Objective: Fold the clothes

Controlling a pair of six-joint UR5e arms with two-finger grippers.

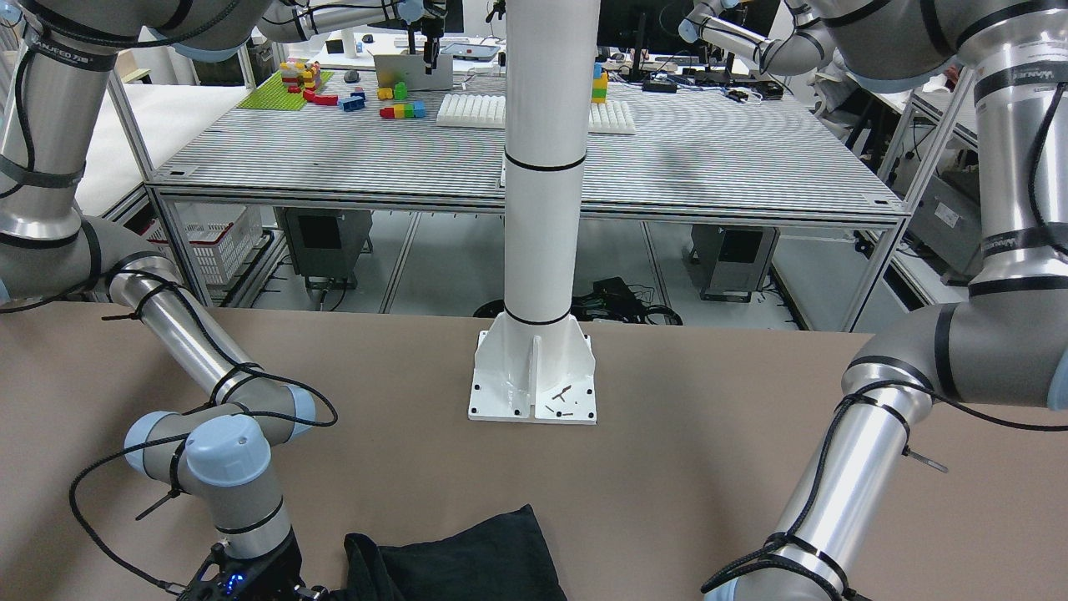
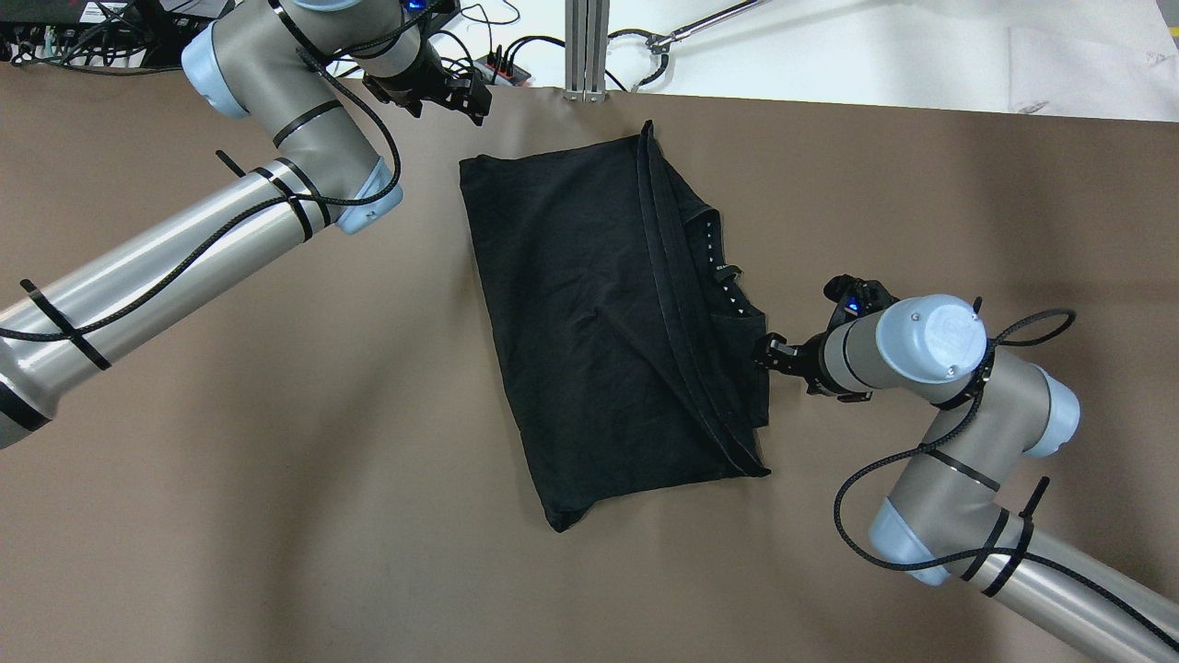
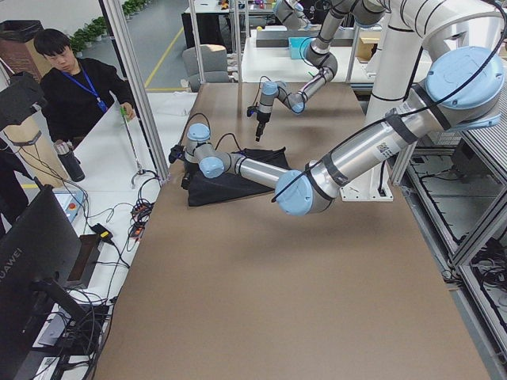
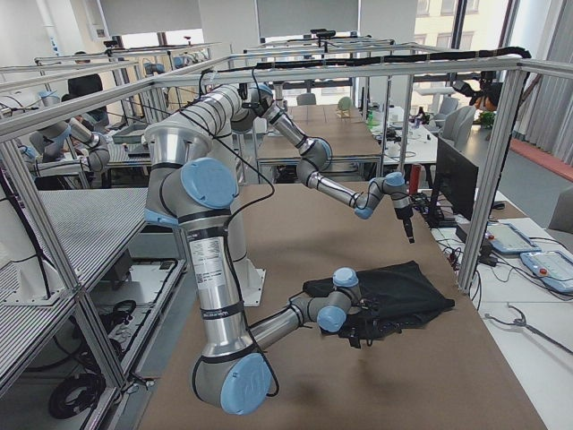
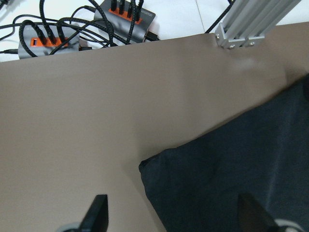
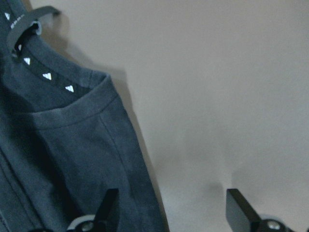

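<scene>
The right gripper (image 6: 173, 212) is closest to its own camera. Its two black fingers (image 6: 108, 207) stand wide apart, with nothing held between them. The side edge of the black shirt (image 6: 72, 154) lies right under one finger. The bare brown table (image 6: 217, 96) lies under the other. I cannot tell if that finger touches the cloth. A little way ahead of this gripper is the neck band (image 6: 48, 77), with tiny white triangles on it. Just past that is a small loop tag (image 2: 728, 273).

The left gripper (image 5: 174, 217) is open too and holds nothing. It hangs over the table. One corner of the shirt sits just below it, between its fingers in its own view. From above, that corner is near this gripper but apart from it.

The shirt lies flat on the table between the two grippers, closer to the right one.

I think the job is partly done. One side looks laid over the rest, and a stack of folded edges (image 2: 672, 304) runs down the shirt on the right gripper's side. No sleeve sticks out. The shape is a rough, slanted box, and the neck part pokes out toward the right gripper.

I think at least one more fold is left to make it small and neat. A few wrinkles need smoothing. Both grippers must first close on the cloth.
</scene>
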